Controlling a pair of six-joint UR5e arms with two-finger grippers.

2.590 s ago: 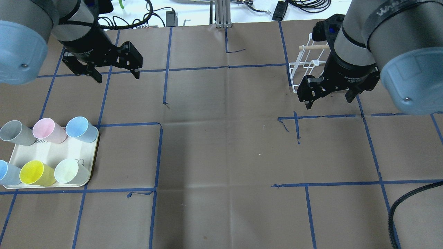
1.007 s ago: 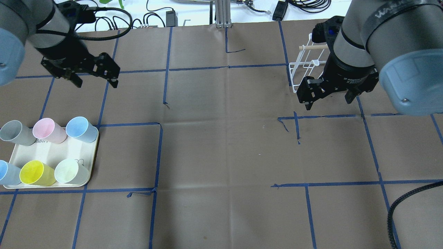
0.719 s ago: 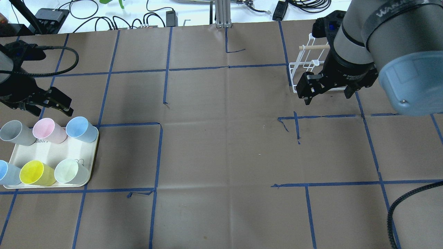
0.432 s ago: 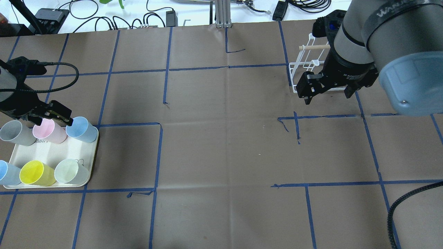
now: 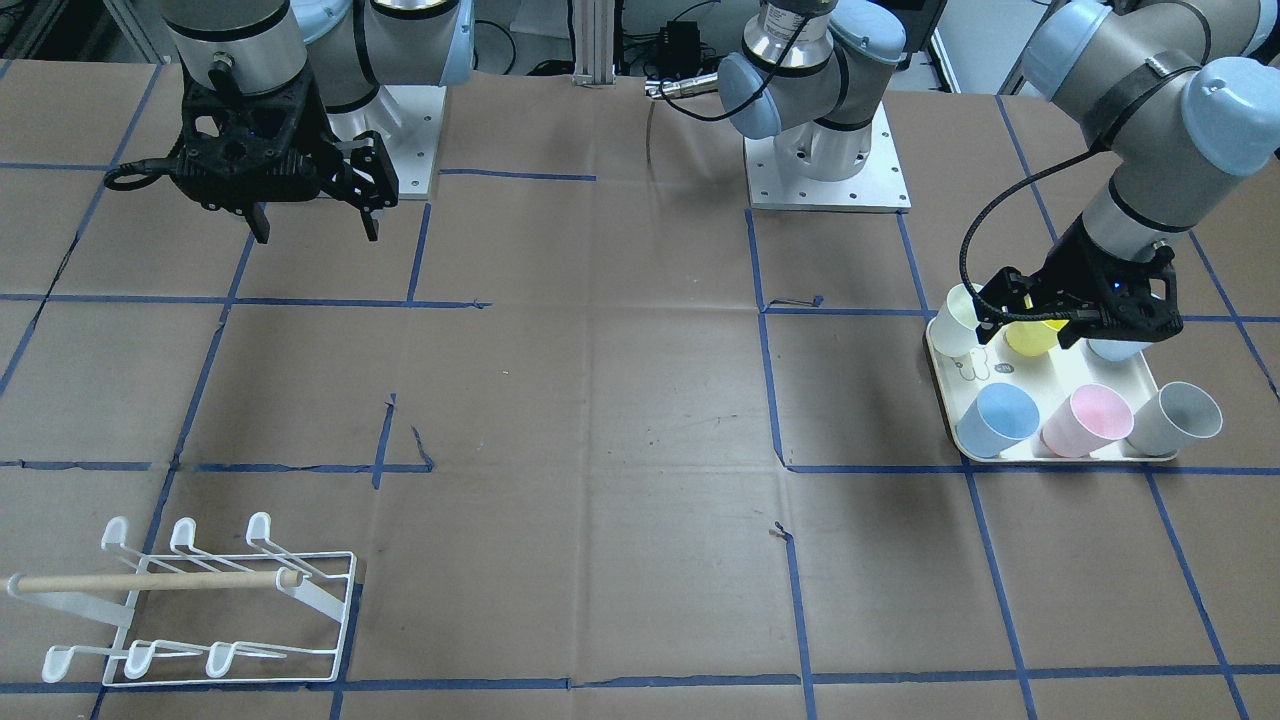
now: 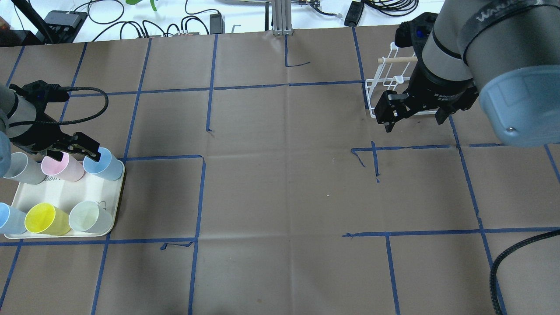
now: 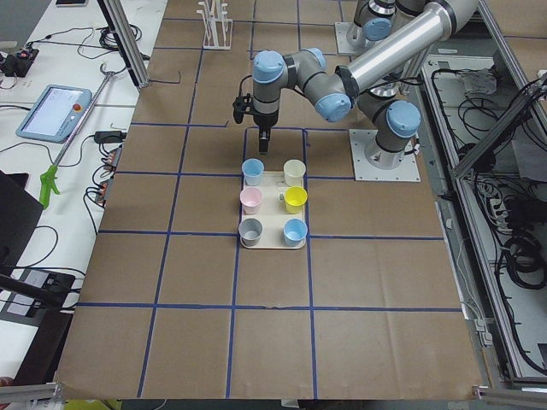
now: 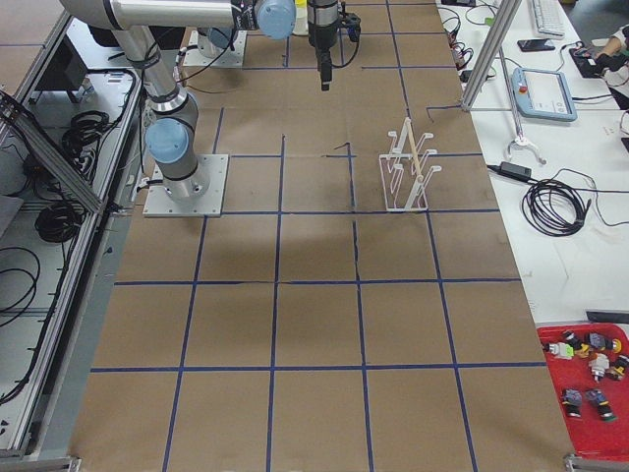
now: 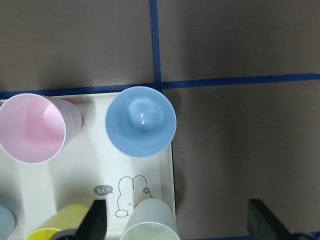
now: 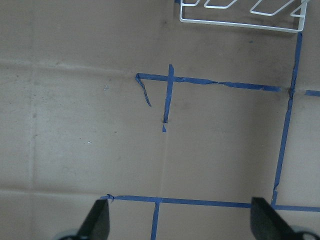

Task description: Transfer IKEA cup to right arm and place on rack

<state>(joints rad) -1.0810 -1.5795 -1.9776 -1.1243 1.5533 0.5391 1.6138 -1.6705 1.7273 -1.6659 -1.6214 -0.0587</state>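
The table (image 6: 280, 183), papered brown with a blue tape grid, shows in every view. The right arm (image 6: 494, 52) comes into the overhead view at 2 o'clock and hides much of the rack. The front-facing view shows the white wire rack (image 5: 200, 600) whole at its 8 o'clock, with two rows of three hooked prongs and a wooden dowel (image 5: 150, 581) across it. The left arm (image 5: 1150, 90) bends down over the cream tray (image 6: 65, 194), which sits at 8 o'clock in the overhead view.

Six IKEA cups stand mouth-up on that tray in two rows of three. The far row holds the grey cup (image 6: 19, 168), pink cup (image 6: 63, 166) and blue cup (image 6: 103, 162). The near row holds a light-blue cup (image 6: 6, 218) cut by the frame edge, the yellow cup (image 6: 46, 218) and the pale green cup (image 6: 89, 217). The exterior left view shows all six uncut.

The left gripper (image 6: 73, 153) hangs over the far row, its fingers spread wide and holding nothing. Its wrist view puts the blue cup at 12 o'clock of the gap and the pink cup at 10 o'clock. That view clearly shows a small rabbit drawing (image 9: 131, 197) with "hi" on the tray.

The right gripper (image 6: 413, 124) hangs over bare paper at 6 o'clock of the rack, fingers apart and empty. Its wrist view shows only tape lines and the rack's base wire at the top edge.
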